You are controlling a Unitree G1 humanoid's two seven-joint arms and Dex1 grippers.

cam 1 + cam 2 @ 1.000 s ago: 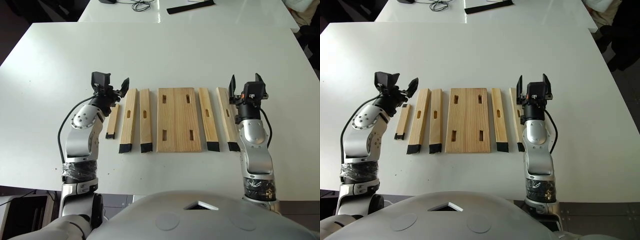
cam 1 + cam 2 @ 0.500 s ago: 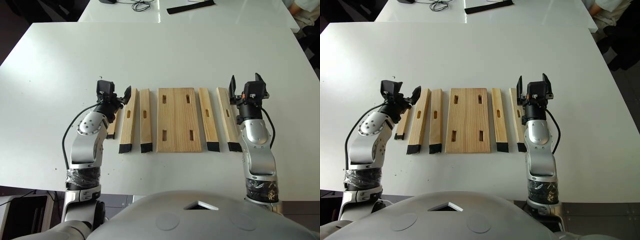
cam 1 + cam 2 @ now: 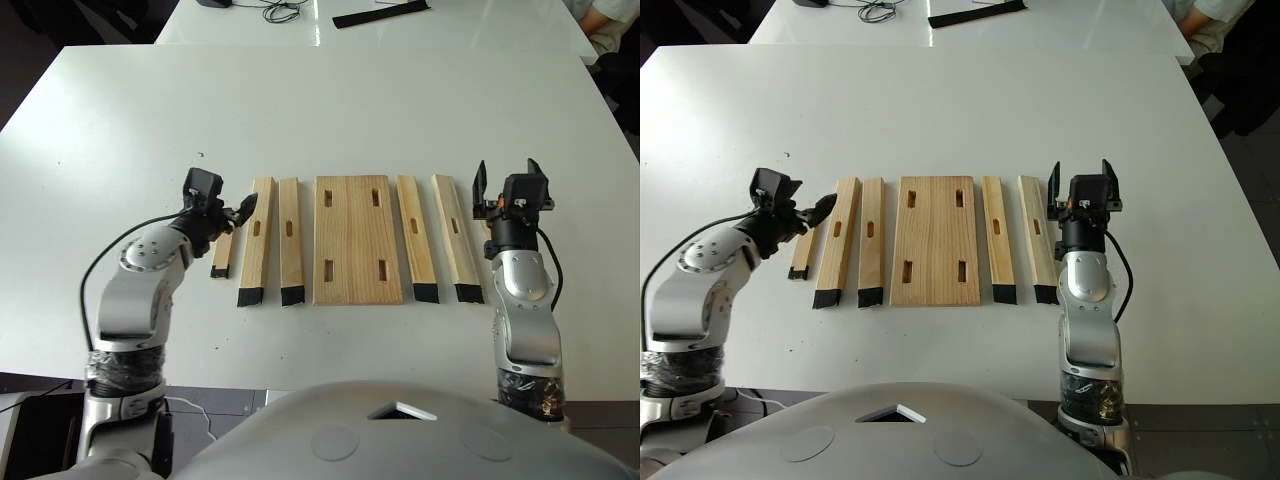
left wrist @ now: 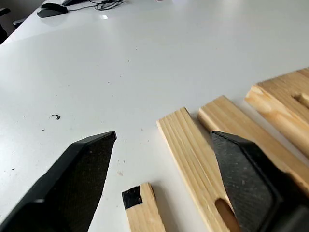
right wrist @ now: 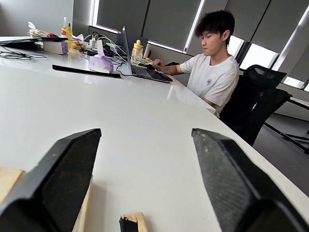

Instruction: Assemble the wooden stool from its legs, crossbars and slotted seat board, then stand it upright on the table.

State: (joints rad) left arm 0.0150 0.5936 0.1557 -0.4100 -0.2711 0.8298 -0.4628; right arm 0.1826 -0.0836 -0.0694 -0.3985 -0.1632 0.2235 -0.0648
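Left tool (image 3: 226, 205) gapes wide and empty over the far end of the short crossbar (image 3: 224, 252), at nine o'clock of the seat board (image 3: 357, 240) on the tabletop (image 3: 320, 110). Best moved left first, then lowered to straddle the crossbar, clear of the neighbouring leg (image 3: 257, 238). Right tool (image 3: 508, 178) hovers open, empty, at three o'clock.

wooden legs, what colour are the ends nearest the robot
Black caps on the pale wooden legs; clearest in the left eye view.

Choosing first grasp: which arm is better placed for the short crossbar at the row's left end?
Left. The left gripper hangs open right at the short crossbar's far end. The right gripper, also open, sits beyond the rightmost leg at the row's other end.
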